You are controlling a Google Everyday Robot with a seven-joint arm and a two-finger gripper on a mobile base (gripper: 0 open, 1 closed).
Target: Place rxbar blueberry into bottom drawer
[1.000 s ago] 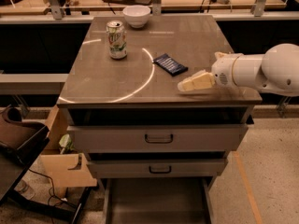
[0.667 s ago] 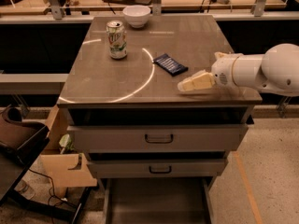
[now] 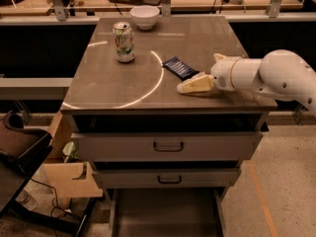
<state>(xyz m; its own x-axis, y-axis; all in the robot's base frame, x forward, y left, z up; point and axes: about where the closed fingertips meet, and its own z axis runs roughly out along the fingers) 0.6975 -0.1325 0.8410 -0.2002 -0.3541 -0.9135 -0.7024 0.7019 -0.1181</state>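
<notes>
The rxbar blueberry (image 3: 180,67), a flat dark navy bar, lies on the brown cabinet top (image 3: 123,88), right of the middle. My gripper (image 3: 196,84) sits low over the top just in front of and to the right of the bar, close to it; I cannot tell whether it touches. The white arm comes in from the right. The bottom drawer (image 3: 165,214) is pulled out below the two upper drawers, and its dark inside shows.
A green-white soda can (image 3: 123,42) stands at the back left of the top. A white bowl (image 3: 145,16) sits at the back edge. The two upper drawers (image 3: 168,146) have dark handles. A cardboard box (image 3: 66,174) and cables lie on the floor to the left.
</notes>
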